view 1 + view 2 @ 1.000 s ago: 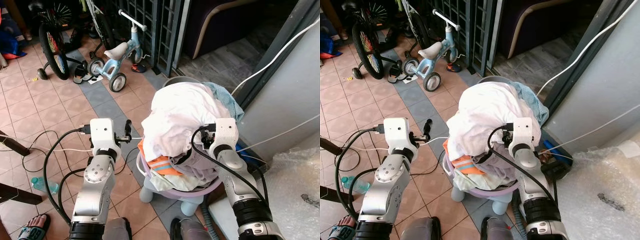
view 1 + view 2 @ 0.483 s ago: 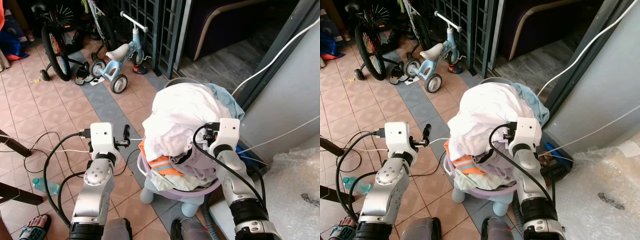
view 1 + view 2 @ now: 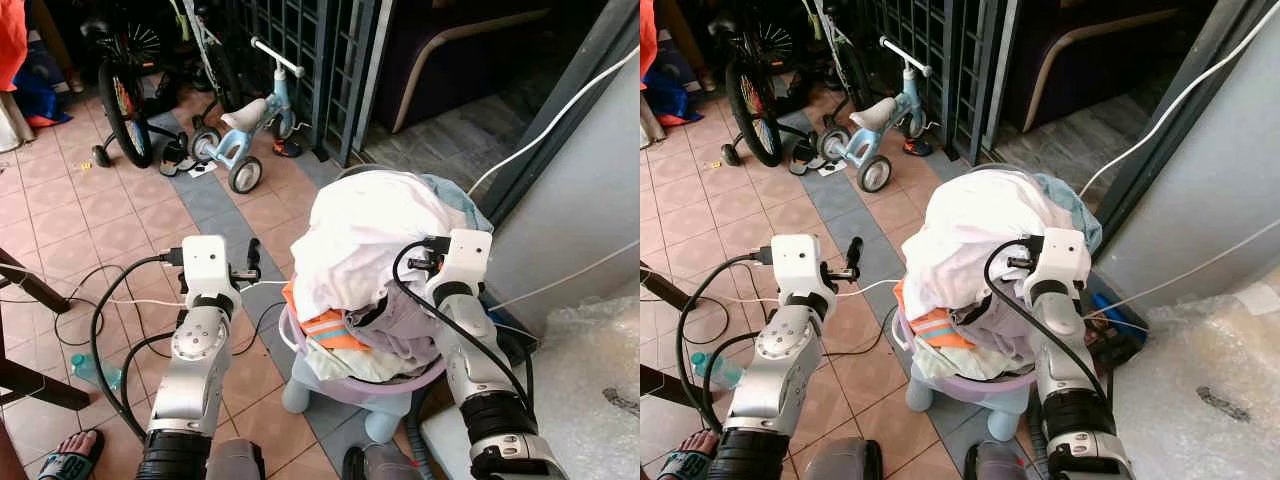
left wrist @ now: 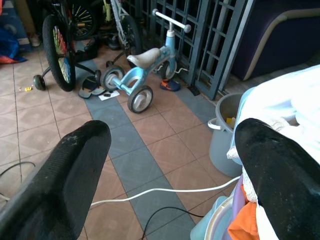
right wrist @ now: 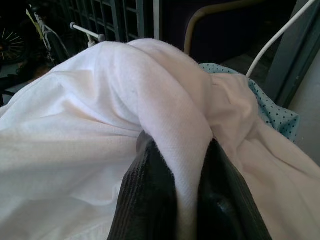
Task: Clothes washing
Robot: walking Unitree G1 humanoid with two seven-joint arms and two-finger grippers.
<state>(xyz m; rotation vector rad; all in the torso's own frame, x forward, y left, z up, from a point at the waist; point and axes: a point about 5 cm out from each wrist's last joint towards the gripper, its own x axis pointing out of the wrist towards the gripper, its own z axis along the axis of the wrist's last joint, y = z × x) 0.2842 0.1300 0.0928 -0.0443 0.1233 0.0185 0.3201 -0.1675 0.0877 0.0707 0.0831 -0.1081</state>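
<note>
right gripper (image 5: 187,195): pinching a fold of white cloth (image 3: 365,235)
left gripper (image 4: 170,170): fingers spread, empty
upper left: tricycle (image 3: 245,125)
floor: white cable (image 4: 165,192)

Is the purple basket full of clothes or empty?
Full, heaped over the top. The purple basket holds a pile with a big white cloth rising well above its rim, and the right gripper pinches a fold of that cloth.

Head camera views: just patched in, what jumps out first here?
A heaped white laundry pile overflows a lilac basket right before the robot, an orange striped garment poking out low on its left. The right claw pinches a white fold of it, while the left claw hangs open beside the basket. Farther off stands a blue kids' tricycle by a dark gate.
</note>
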